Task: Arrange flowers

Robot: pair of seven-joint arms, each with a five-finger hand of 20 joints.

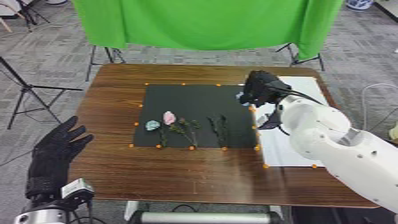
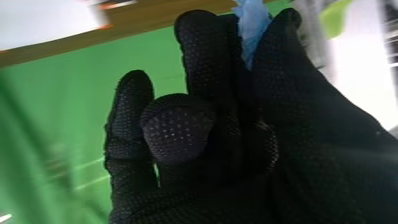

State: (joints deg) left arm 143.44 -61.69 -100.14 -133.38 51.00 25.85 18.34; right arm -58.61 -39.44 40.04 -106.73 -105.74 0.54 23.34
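Over the right edge of the dark mat (image 1: pixel 187 100), my right hand (image 1: pixel 259 90) has a pale blue flower (image 1: pixel 241 97) by its fingers. The right wrist view has my right hand (image 2: pixel 209 130) pinching that blue flower (image 2: pixel 252 27) between thumb and fingers; its lower part is hidden by the glove. On the mat lie another light blue flower (image 1: pixel 152 125), a pink flower (image 1: pixel 169 118), a leafy green sprig (image 1: pixel 185 129) and thin dark stems (image 1: pixel 223 131). My left hand (image 1: pixel 55 150) stays off the table's left side, fingers straight and holding nothing.
A white board (image 1: pixel 289 145) lies on the brown table (image 1: pixel 160 172) beside the mat, partly under my right arm. Small orange markers line the mat and board. A green cloth (image 1: pixel 209 25) hangs behind the table, with black stands around it.
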